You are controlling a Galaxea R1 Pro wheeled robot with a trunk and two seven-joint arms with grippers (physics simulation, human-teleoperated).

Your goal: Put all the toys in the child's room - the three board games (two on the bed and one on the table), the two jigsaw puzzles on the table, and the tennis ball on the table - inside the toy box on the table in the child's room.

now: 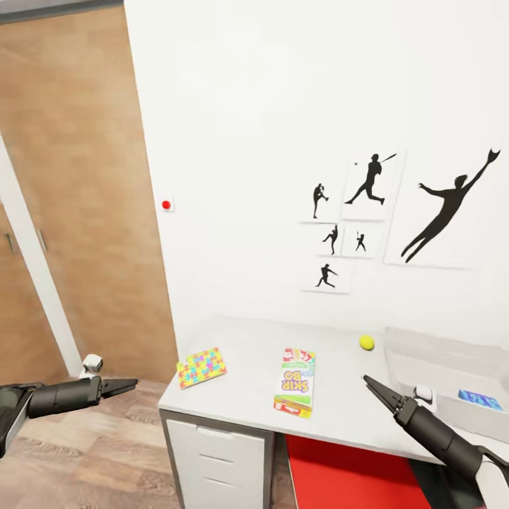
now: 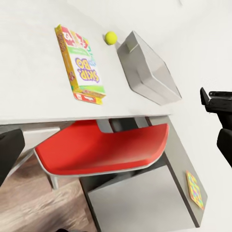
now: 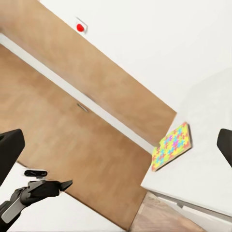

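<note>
On the white table lie a multicoloured jigsaw puzzle near the left end, a Skip-Bo board game in the middle and a yellow tennis ball by the wall. The grey toy box stands at the right end with a blue flat item inside. My right gripper hovers open over the table between the Skip-Bo game and the toy box, holding nothing. Left of the table, my left gripper hangs open and empty over the floor. The left wrist view also takes in the game, ball and toy box.
A red chair is tucked under the table, beside a white drawer unit. A wooden door stands left of the table, with wood floor below. Baseball silhouette pictures hang on the white wall.
</note>
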